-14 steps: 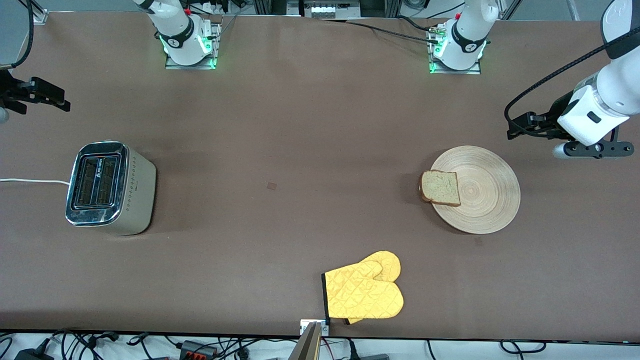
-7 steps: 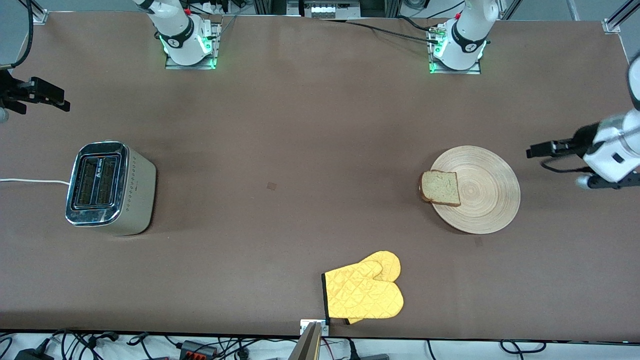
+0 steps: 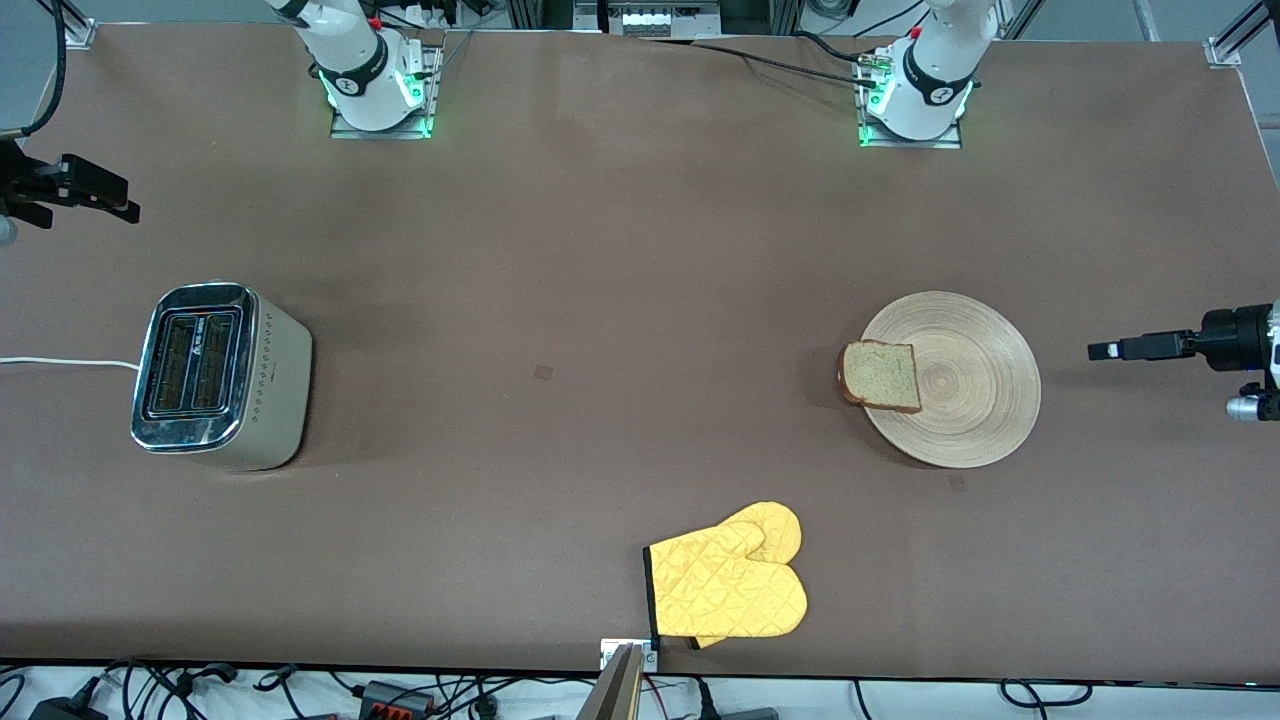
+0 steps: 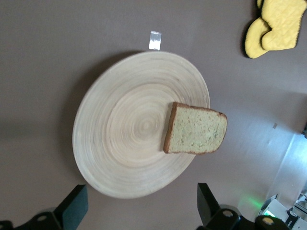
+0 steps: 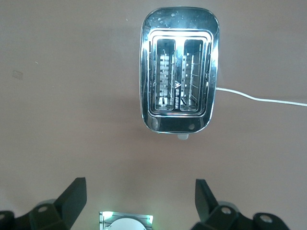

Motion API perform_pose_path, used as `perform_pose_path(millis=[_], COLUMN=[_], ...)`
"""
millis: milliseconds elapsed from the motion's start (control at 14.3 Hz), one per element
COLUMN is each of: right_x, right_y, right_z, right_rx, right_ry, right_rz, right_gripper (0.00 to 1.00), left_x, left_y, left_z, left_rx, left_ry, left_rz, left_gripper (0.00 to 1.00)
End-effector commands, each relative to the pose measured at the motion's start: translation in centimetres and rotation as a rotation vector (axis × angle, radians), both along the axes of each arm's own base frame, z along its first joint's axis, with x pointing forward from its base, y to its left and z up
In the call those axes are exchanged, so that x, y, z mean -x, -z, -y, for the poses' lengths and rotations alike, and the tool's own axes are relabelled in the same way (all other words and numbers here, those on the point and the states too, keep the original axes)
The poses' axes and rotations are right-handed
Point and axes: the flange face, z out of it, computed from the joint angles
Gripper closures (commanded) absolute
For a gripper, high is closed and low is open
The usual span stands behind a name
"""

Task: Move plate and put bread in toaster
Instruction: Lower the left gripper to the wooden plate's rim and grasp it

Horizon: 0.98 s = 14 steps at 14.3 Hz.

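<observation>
On plate (image 4: 120,143), bread (image 4: 196,135) overhanging rim

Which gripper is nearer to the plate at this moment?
The left. The left gripper hangs open just off the plate toward the left arm's end of the table. The right gripper waits open at the right arm's end, near the toaster.

A wide table (image 3: 620,250) with a plain brown cover fills nearly all of the front view. The light is even and soft — shadows on the cover are faint. A pale strip of floor (image 3: 900,700) runs along the table edge nearest the front camera, with black cables (image 3: 150,685) lying on it. At the edge where the bases stand, metal frame parts (image 3: 650,15) and more cables show.
</observation>
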Motion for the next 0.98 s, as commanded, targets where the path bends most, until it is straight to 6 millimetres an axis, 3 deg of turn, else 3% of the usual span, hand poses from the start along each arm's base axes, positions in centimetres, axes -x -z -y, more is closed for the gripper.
perform_pose_path(millis=[0,140,419,489,699,909], right_x=[-0.1,-0.1,-0.1,-0.1,-0.1,-0.1], right_y=[-0.4,-0.4,-0.4,-0.4,-0.4,-0.4], right_z=[0.3,0.3,0.3,0.3,0.3,0.3], right_rx=[-0.001,-0.003,-0.003,-0.003,-0.003,-0.003], right_ry=[-0.014,-0.014,-0.013,-0.013,-0.013,-0.015], right_rz=[0.005,0.005,0.003,0.003,0.003,0.003], right_gripper=[0.0,0.0,0.0,0.0,0.0,0.0], left_x=[-0.5,0.1,0.6,0.7,1.0,1.6], left_y=[4.0,8.2,12.5,13.2,14.2,17.3], left_z=[-2.5,-4.0,-4.2,-4.2,-6.8,-6.8], left_rx=[0.149,0.251,0.333,0.335,0.269,0.325], left_ry=[0.002,0.017,-0.002,-0.004,-0.028,-0.036], left_rz=[0.114,0.196,0.234,0.225,0.299,0.338], left_gripper=[0.0,0.0,0.0,0.0,0.0,0.0])
